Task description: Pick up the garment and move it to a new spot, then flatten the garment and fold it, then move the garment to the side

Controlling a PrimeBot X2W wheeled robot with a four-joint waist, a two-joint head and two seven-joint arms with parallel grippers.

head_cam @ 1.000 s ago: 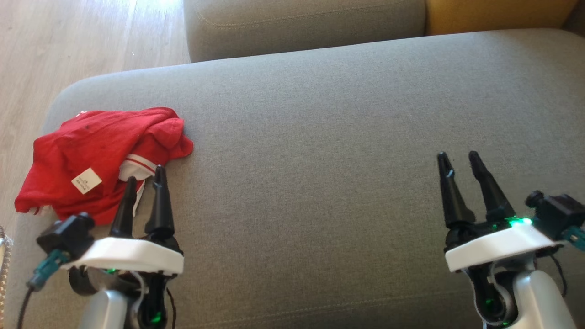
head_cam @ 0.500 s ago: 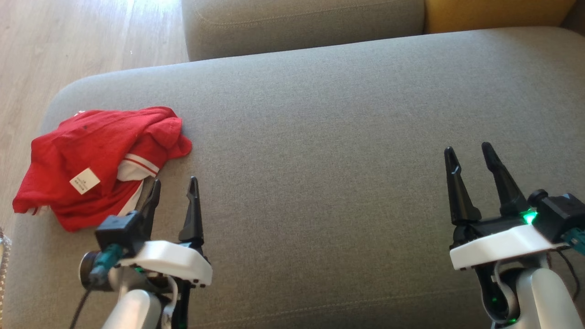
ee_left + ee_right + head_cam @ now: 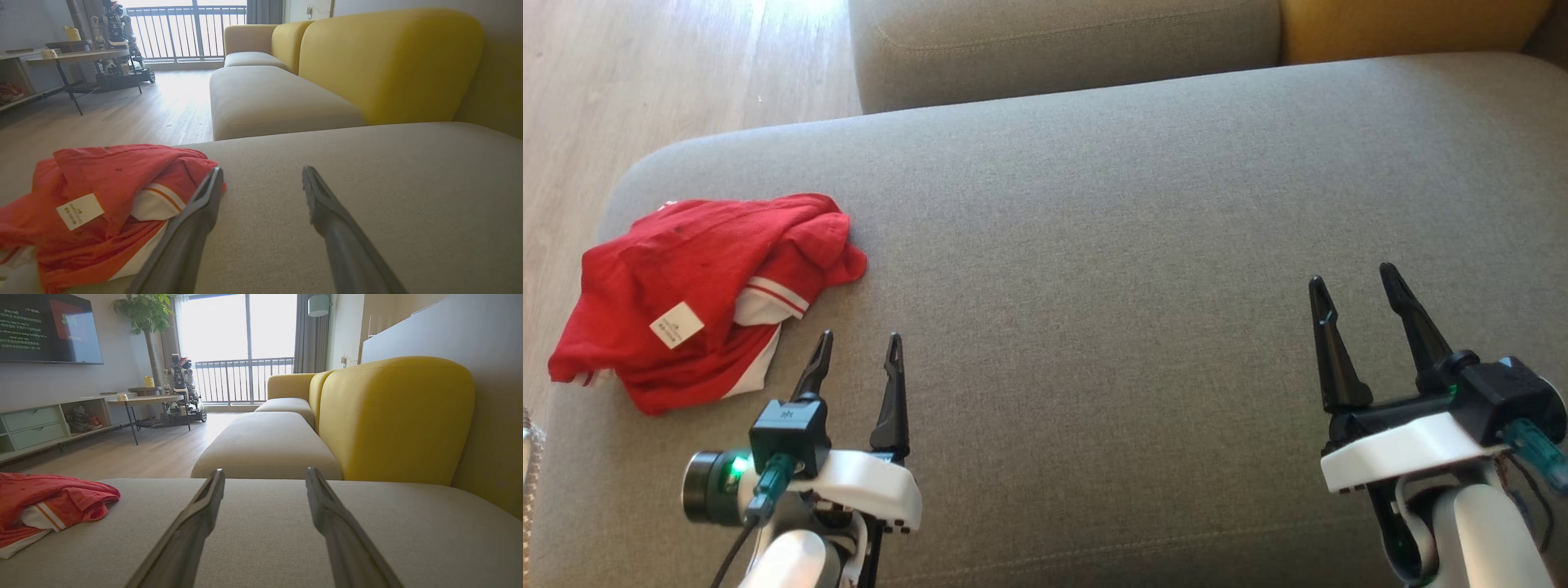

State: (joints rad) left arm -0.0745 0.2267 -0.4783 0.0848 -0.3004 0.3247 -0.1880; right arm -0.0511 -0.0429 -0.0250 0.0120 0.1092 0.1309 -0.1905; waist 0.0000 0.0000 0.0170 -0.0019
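One garment point(image 3: 694, 286) was on site: a red item with white trim, lying crumpled at the left end of the grey sofa seat point(image 3: 1094, 204). It lay in a single heap, neither flattened nor folded. One white label point(image 3: 676, 324) faced upward on it, and one white cuff with a red stripe point(image 3: 768, 300) showed at its right side. Its left edge reached the rounded edge of the seat.

Two end effectors were recorded, each with two dark fingers. The left end effector point(image 3: 860, 336) stood just beside the garment's lower right edge, with its fingers spread and nothing between them. In the head view a strip of bare seat lay between its nearer finger point(image 3: 817, 367) and the cloth. The right end effector point(image 3: 1351, 276) stood well apart from the garment, over the right part of the same seat. Its fingers were likewise spread and empty.

Three grey seat sections were counted: the one carrying the garment and two more beyond it. The right wrist view showed two yellow back cushions, a near one point(image 3: 396, 416) and a far one point(image 3: 290, 386). That view also showed one television point(image 3: 49, 326), one potted plant point(image 3: 143, 310), one low table point(image 3: 145, 401) and one other robot point(image 3: 182, 388) by the balcony railing. Pale wooden floor point(image 3: 645, 73) lay to the left of the sofa.
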